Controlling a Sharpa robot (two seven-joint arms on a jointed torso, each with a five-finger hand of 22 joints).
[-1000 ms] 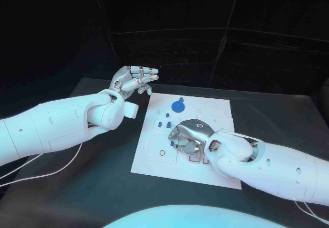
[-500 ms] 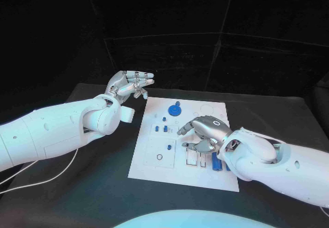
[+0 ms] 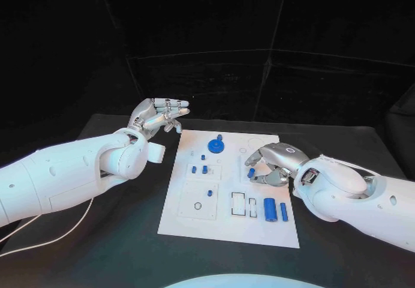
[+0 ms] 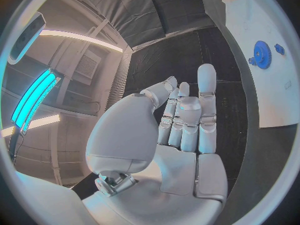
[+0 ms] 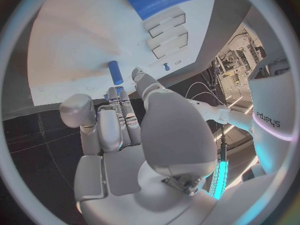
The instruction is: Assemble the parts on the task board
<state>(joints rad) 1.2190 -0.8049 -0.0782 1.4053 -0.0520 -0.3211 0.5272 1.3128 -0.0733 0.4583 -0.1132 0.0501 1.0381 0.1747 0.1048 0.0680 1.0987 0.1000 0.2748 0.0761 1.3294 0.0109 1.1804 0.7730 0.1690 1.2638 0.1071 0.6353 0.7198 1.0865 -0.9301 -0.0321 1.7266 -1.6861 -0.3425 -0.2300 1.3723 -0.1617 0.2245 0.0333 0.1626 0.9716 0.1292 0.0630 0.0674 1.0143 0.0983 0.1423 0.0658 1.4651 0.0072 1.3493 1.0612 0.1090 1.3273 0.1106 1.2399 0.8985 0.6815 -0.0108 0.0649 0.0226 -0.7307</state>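
Observation:
The white task board [image 3: 259, 231] lies in the middle of the table. My right hand [image 3: 275, 162] hovers over its right edge, fingers curled, fingertips open at a small blue peg [image 3: 252, 173]; the right wrist view has the peg [image 5: 115, 72] just past the fingertips over the board [image 5: 75, 45]. My left hand [image 3: 158, 115] is raised beside the board's far left corner, fingers straight and holding nothing [image 4: 184, 120]. A blue gear [image 3: 216, 144] stands at the far end. Two blue cylinders [image 3: 270, 209] lie near the front right.
Four small blue pegs [image 3: 205, 169] stand in the board's left half. Empty rectangular slots [image 3: 238, 203] lie left of the cylinders. A white cable [image 3: 52, 234] trails over the black table [image 3: 104, 252] under my left arm.
My right hand moved from the board's middle toward its far right edge, uncovering the two blue cylinders. The left hand stayed raised. The camera shifted.

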